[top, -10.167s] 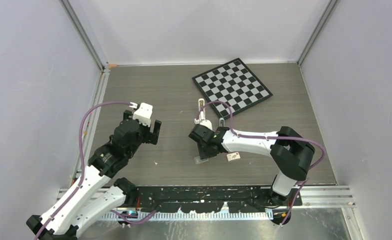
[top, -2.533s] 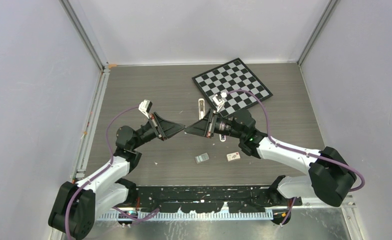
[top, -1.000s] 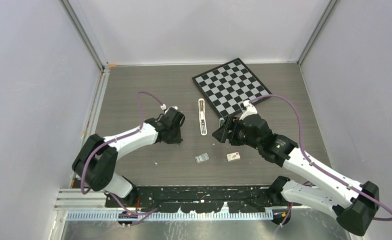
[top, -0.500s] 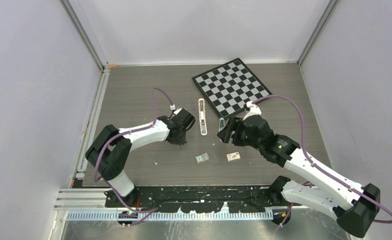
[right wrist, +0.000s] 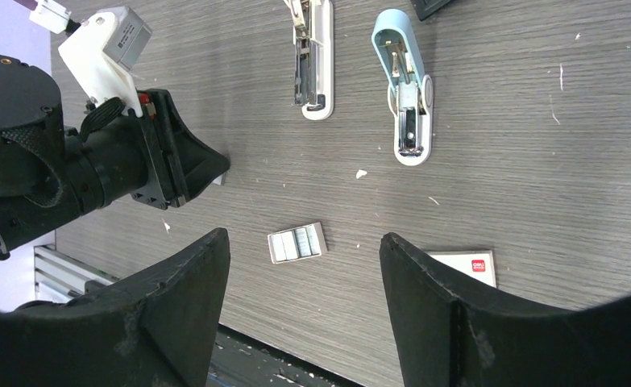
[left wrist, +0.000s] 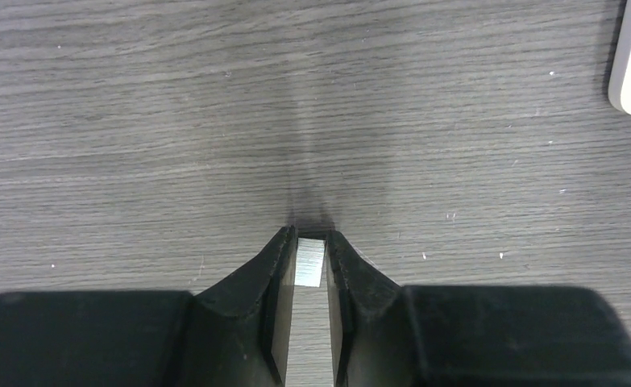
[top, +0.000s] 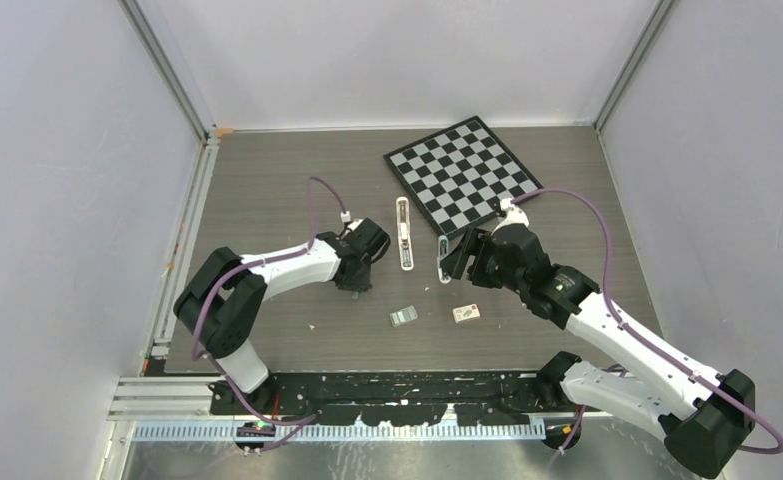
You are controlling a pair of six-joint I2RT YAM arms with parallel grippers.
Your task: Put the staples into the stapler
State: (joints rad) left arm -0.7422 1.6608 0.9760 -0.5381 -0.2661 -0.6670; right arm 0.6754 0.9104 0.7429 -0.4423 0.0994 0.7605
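Fingers first: the left gripper (left wrist: 310,235) stands tip-down on the table (top: 267,180), slightly open around a thin silvery strip (left wrist: 310,262), a row of staples, I'd say. The right gripper (right wrist: 302,236) hangs spread wide, grasping nothing. The main block of staples (top: 403,316) lies near, between the arms, with a red-labelled box (top: 465,313) just right of it. Farther off, the stapler (right wrist: 404,85), white with a pale blue shell, lies opened up beside a slim white piece (right wrist: 312,56), close to the chessboard (top: 463,175). This looks like the pick-up step. Next the strip must lift clear, travel right and far, and line up lengthwise with the open channel.
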